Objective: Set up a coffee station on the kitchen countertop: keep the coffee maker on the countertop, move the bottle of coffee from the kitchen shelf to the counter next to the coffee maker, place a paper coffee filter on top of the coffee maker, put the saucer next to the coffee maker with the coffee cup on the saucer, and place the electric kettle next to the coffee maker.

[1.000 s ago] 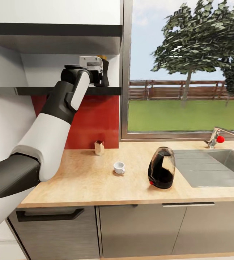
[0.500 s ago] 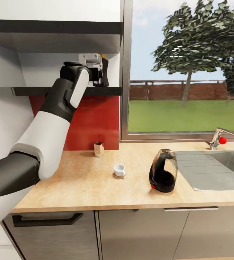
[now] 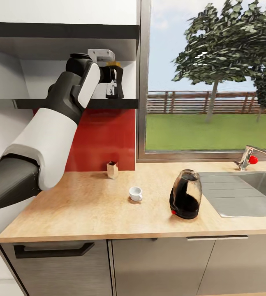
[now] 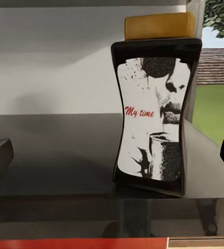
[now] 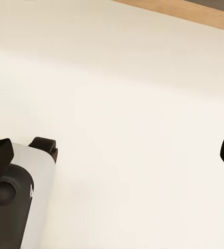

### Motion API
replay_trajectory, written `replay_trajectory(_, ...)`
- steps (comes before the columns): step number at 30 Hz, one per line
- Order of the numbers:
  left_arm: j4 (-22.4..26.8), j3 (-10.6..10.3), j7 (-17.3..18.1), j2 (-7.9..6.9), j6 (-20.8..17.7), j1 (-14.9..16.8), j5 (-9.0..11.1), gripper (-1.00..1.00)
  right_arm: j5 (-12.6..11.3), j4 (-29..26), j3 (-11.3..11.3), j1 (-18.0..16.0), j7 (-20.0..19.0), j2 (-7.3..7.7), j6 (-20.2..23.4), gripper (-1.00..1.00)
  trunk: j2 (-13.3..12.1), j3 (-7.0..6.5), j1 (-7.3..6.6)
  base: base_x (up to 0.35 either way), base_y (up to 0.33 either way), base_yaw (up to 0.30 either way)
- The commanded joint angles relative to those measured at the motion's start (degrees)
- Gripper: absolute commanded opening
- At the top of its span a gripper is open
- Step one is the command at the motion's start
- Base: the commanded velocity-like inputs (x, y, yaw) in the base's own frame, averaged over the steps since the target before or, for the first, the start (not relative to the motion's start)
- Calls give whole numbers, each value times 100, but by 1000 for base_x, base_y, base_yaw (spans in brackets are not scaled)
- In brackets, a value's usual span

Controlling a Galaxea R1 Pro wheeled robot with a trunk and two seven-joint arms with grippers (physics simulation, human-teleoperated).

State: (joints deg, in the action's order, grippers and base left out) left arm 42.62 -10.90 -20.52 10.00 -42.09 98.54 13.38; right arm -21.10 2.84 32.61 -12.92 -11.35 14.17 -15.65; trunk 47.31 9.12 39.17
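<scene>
Up on the kitchen shelf [image 3: 108, 103], the gold-lidded, white-labelled bottle of coffee [image 4: 153, 109] faces the spread left claw [image 4: 114, 155].

The head view looks forward and down over the kitchen countertop [image 3: 108, 213] toward the window. The left wrist view sits close to the kitchen shelf [image 4: 65, 150], facing the bottle of coffee [image 4: 153, 104], shared with the head view. The right wrist view faces a pale surface.
</scene>
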Motion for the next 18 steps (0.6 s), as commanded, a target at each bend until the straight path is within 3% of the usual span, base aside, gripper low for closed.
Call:
replay_trajectory(1,-6,-9,-45,0,-11,11,62,100,-61,21,35,-9,-43,-2,-35,100,7,9,1,93,0,0)
replay_trajectory(18,24,-1,1,0,-10,16,101,100,-61,22,35,-9,-43,-2,-35,100,7,9,1,133,0,0)
